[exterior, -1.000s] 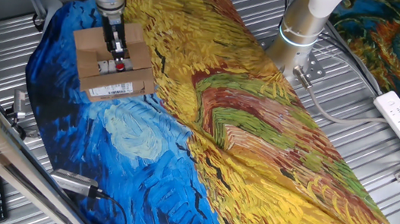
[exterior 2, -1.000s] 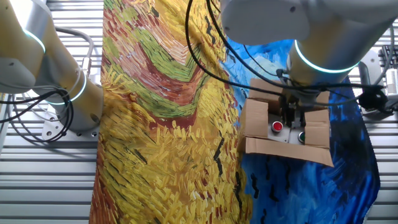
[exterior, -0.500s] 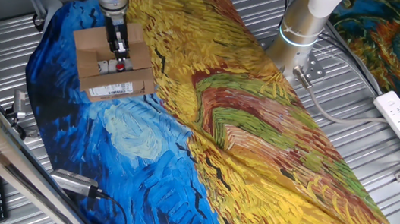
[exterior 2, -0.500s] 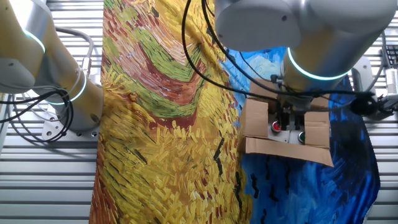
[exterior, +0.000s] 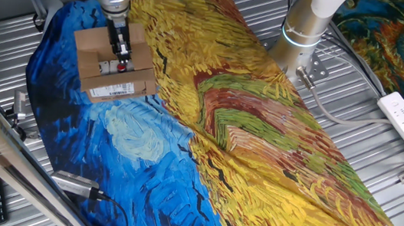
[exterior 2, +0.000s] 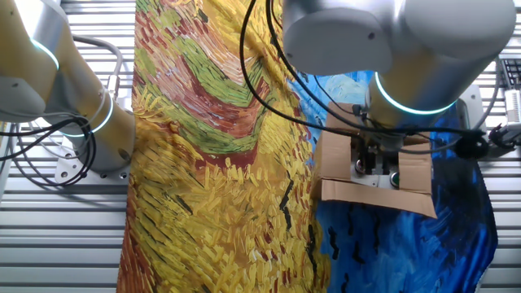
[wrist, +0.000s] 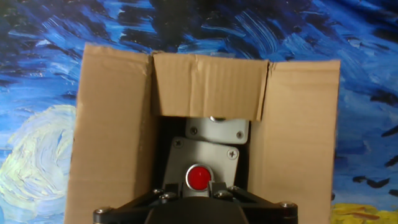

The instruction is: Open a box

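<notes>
we find the cardboard box [exterior: 112,62] on the blue part of the painted cloth [exterior: 261,136] covering the bench, its flaps [wrist: 210,85] folded out. the end effector [exterior: 121,50] sits above the opening, moving down toward the red-button device inside; we cannot tell its finger spacing.

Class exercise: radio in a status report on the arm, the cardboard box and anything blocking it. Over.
Two-finger gripper low over the small brown corrugated cardboard box, jaw state unclear. Side flaps spread, end flap folded inward. Grey device with red button visible inside. No obstruction seen.
</notes>
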Tool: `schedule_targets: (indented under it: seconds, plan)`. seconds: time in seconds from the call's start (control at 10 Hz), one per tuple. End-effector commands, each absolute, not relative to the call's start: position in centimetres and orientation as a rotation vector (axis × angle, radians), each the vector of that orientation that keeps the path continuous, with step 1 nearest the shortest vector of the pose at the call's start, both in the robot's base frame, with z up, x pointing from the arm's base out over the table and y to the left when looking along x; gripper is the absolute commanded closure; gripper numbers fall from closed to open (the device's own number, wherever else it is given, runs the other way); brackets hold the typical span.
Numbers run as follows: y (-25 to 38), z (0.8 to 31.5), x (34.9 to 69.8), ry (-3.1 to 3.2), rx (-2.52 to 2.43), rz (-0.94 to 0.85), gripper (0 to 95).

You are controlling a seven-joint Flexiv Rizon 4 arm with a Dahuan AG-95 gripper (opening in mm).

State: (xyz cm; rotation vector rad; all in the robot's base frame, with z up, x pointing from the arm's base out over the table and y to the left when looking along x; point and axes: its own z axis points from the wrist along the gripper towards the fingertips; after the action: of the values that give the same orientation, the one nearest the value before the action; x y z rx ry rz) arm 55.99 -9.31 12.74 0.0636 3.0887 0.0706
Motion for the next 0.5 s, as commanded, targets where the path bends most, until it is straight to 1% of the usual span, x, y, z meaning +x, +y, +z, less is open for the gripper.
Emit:
schedule_targets:
  seconds: [0.1,0.5]
  plan:
    - [-9.37,12.35,55.99,3.089,0.063,0.068,76.0]
    - [-9.58,11.87,55.38,3.099,0.070,0.089,76.0]
